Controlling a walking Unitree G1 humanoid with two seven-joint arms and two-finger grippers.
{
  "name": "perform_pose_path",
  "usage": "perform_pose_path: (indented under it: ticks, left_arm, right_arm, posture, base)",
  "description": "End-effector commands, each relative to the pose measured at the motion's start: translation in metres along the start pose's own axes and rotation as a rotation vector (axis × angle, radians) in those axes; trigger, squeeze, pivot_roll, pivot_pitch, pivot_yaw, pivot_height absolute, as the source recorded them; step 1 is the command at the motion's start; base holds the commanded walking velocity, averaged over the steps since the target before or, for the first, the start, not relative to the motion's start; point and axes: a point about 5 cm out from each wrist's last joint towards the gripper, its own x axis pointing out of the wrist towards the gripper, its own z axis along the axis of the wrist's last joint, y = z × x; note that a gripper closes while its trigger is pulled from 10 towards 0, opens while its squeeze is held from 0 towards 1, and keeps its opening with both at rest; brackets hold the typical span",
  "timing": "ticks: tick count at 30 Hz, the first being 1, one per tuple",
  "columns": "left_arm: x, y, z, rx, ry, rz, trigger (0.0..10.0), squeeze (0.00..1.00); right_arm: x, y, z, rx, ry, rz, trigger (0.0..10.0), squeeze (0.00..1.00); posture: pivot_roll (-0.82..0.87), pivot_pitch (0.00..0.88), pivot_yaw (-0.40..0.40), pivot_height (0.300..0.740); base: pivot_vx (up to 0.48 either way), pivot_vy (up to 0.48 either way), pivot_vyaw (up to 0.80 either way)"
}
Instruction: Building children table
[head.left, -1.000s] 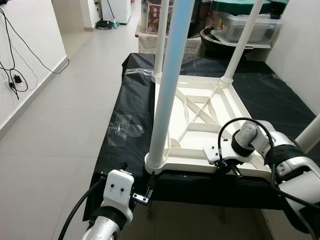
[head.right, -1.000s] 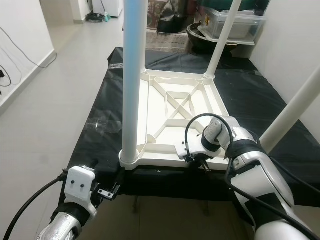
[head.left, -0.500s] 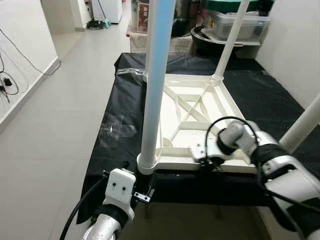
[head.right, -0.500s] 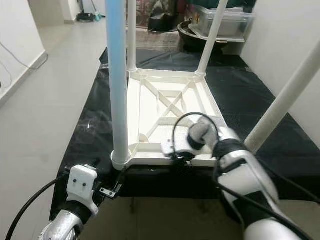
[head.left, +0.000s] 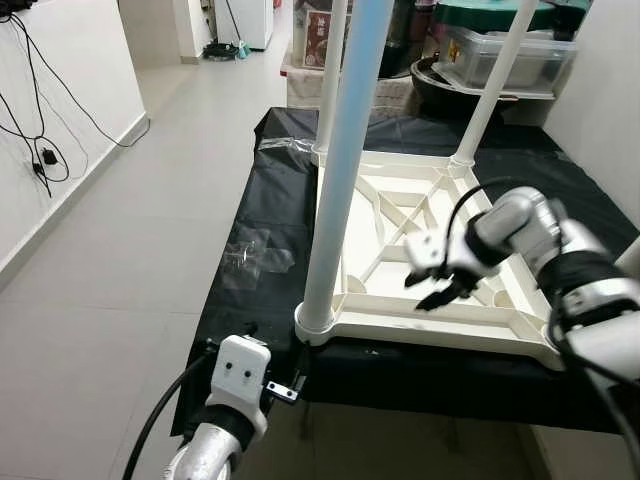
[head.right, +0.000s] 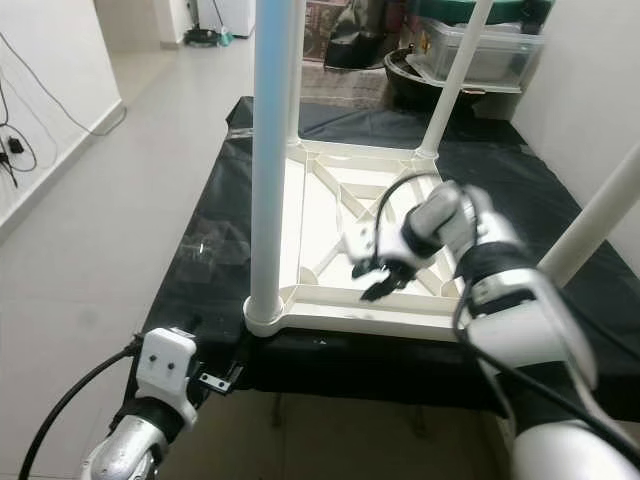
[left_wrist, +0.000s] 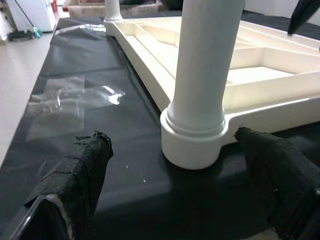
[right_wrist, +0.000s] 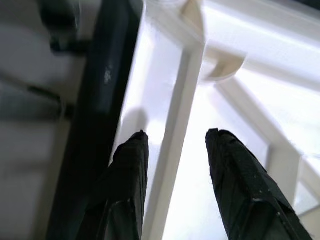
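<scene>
- Tabletop (head.left: 395, 215): white, ribbed underside up, lying on a black sheet (head.left: 260, 235) over a low platform.
- Legs: near-left leg (head.left: 335, 200) upright in its corner socket; two far legs (head.left: 490, 85) also upright; a fourth slanting in at the near-right corner (head.right: 600, 215).
- Right gripper (head.left: 437, 290): over the near part of the tabletop, above a rib; fingers (right_wrist: 127, 170) spread apart, holding nothing.
- Left gripper (left_wrist: 175, 165): low at the platform's near edge, jaws wide open either side of the near-left leg's base, not touching it.
- Step in hand, by judgement: legs look fitted; checking or seating them.
- Next move calls for: a firm hold on the frame or leg, then pressing home or turning the table upright.
</scene>
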Motion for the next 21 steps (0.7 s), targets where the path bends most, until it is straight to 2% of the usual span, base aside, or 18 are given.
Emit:
perform_pose_path:
  ticks: [1,2,3,5,6,7,8,10,12,14,15,16,17,18,19,20,21]
  left_arm:
    - [0.001,0.002,-0.005,-0.005,0.013,-0.003,10.0,0.0]
    - [0.001,0.002,-0.005,-0.005,0.013,-0.003,10.0,0.0]
    - [0.002,0.002,-0.006,-0.004,0.013,-0.004,10.0,0.0]
    - [0.004,0.005,-0.008,0.005,0.015,0.001,10.0,0.0]
    - [0.004,0.005,-0.008,0.005,0.015,0.001,10.0,0.0]
    - [0.005,0.006,-0.009,0.008,0.015,0.002,10.0,0.0]
    - [0.005,0.006,-0.009,0.008,0.015,0.002,10.0,0.0]
    - [0.006,0.008,-0.01,0.025,0.018,0.005,10.0,0.0]
    - [0.006,0.008,-0.01,0.025,0.018,0.005,10.0,0.0]
    - [0.008,0.012,-0.012,0.041,0.021,0.007,10.0,0.0]
    - [0.008,0.012,-0.012,0.041,0.021,0.007,10.0,0.0]
    - [0.009,0.013,-0.013,0.048,0.021,0.007,10.0,0.0]
    - [0.009,0.013,-0.013,0.048,0.021,0.007,10.0,0.0]
    - [0.009,0.014,-0.014,0.053,0.021,0.009,10.0,0.0]
    - [0.009,0.014,-0.014,0.053,0.021,0.009,10.0,0.0]
    - [0.01,0.015,-0.014,0.059,0.018,0.014,10.0,0.0]
    - [0.01,0.015,-0.014,0.059,0.018,0.014,10.0,0.0]
  right_arm:
    - [-0.013,-0.001,0.0,0.036,-0.09,-0.059,10.0,0.0]
    - [-0.013,-0.001,0.0,0.036,-0.09,-0.059,10.0,0.0]
    - [-0.017,-0.001,-0.001,0.065,-0.145,-0.105,10.0,0.0]
    - [-0.015,-0.004,-0.006,0.216,-0.362,-0.343,10.0,0.0]
    - [-0.015,-0.004,-0.006,0.216,-0.362,-0.343,10.0,0.0]
    - [-0.013,-0.004,-0.009,0.272,-0.424,-0.423,10.0,0.0]
    - [-0.013,-0.004,-0.009,0.272,-0.424,-0.423,10.0,0.0]
    - [0.008,0.003,-0.026,0.491,-0.557,-0.605,10.0,0.0]
    - [0.008,0.003,-0.026,0.491,-0.557,-0.605,10.0,0.0]
    - [0.041,0.024,-0.035,0.667,-0.655,-0.864,10.0,0.0]
    - [0.041,0.024,-0.035,0.667,-0.655,-0.864,10.0,0.0]
    - [0.053,0.038,-0.035,0.701,-0.666,-0.967,10.0,0.0]
    - [0.053,0.038,-0.035,0.701,-0.666,-0.967,10.0,0.0]
    - [0.068,0.057,-0.028,0.752,-0.689,-1.065,10.0,0.0]
    - [0.068,0.057,-0.028,0.752,-0.689,-1.065,10.0,0.0]
    - [0.079,0.073,-0.019,0.798,-0.705,-1.128,10.0,0.0]
    - [0.079,0.073,-0.019,0.798,-0.705,-1.128,10.0,0.0]
  posture:
    - [0.04,0.0,-0.054,0.74]
    - [0.04,0.0,-0.054,0.74]
    - [0.04,0.0,-0.05,0.74]
    - [0.04,0.0,-0.038,0.74]
    - [0.04,0.0,-0.038,0.74]
    - [0.04,0.0,-0.038,0.74]
    - [0.04,0.0,-0.038,0.74]
    - [0.04,0.0,-0.023,0.74]
    - [0.04,0.0,-0.023,0.74]
    - [0.04,0.0,-0.01,0.74]
    - [0.04,0.0,-0.01,0.74]
    - [0.04,0.0,-0.01,0.74]
    - [0.04,0.0,-0.01,0.74]
    - [0.05,0.0,-0.011,0.74]
    - [0.05,0.0,-0.011,0.74]
    - [0.05,0.0,-0.011,0.74]
    - [0.05,0.0,-0.011,0.74]
  base:
    - [0.0,0.0,0.0]
    - [0.0,0.0,0.0]
    - [0.0,0.0,0.0]
    - [0.0,0.0,0.0]
    - [0.0,0.0,0.0]
    - [0.0,0.0,0.0]
    - [0.0,0.0,0.0]
    - [0.0,0.0,0.0]
    - [0.0,0.0,0.0]
    - [0.0,0.0,0.0]
    - [0.0,0.0,0.0]
    - [0.0,0.0,0.0]
    - [0.0,0.0,0.0]
    - [0.0,0.0,0.0]
    - [0.0,0.0,0.0]
    - [0.0,0.0,0.0]
    - [0.0,0.0,0.0]
